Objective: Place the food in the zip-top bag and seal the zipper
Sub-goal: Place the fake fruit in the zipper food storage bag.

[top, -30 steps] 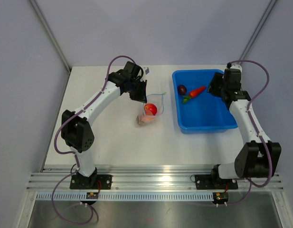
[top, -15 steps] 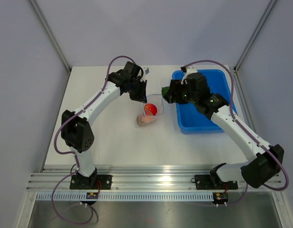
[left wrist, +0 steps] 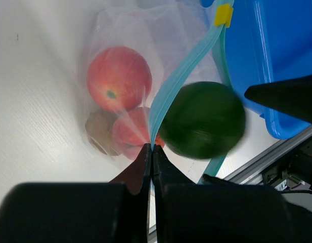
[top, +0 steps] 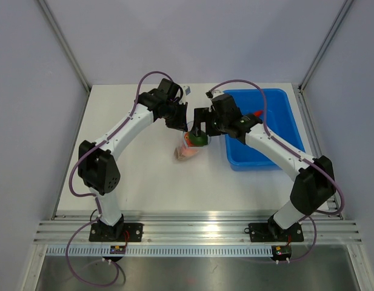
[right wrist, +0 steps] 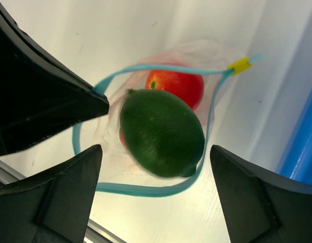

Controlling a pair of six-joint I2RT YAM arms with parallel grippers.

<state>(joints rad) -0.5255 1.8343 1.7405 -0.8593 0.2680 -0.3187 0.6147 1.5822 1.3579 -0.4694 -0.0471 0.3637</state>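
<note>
Right wrist view: the wide-open right gripper (right wrist: 156,149) holds nothing, the green ball (right wrist: 162,132) is over the zip-top bag (right wrist: 219,58), the left gripper (left wrist: 151,152) pinches its open zipper (right wrist: 145,67), and the carrot (top: 257,113) is outside the bag.

Bag (left wrist: 145,30): thin clear plastic film, crinkled, with a faint sheen.
Zipper (left wrist: 182,76): smooth teal plastic strip, semi-matt, with a yellow plastic slider (left wrist: 223,14) at its end.
Green fruit (right wrist: 162,132): smooth skin with a dull sheen; blurred in both wrist views.
Red fruit (left wrist: 119,78): smooth and glossy, with a soft highlight, seen through the film.
Brown round (left wrist: 100,132): matt; its texture cannot be told through the film.
Tray (left wrist: 277,50): rigid blue plastic, smooth and glossy.
Counter (left wrist: 39,76): white and matt, with fine grain lines.
Left claw (left wrist: 151,149) and right claw (right wrist: 156,148): matt black plastic.
Arms (top: 123,130): glossy white shells with black joints.
Cables (top: 151,73): smooth purple sheath.
Rail (top: 193,227): brushed silver metal.
</note>
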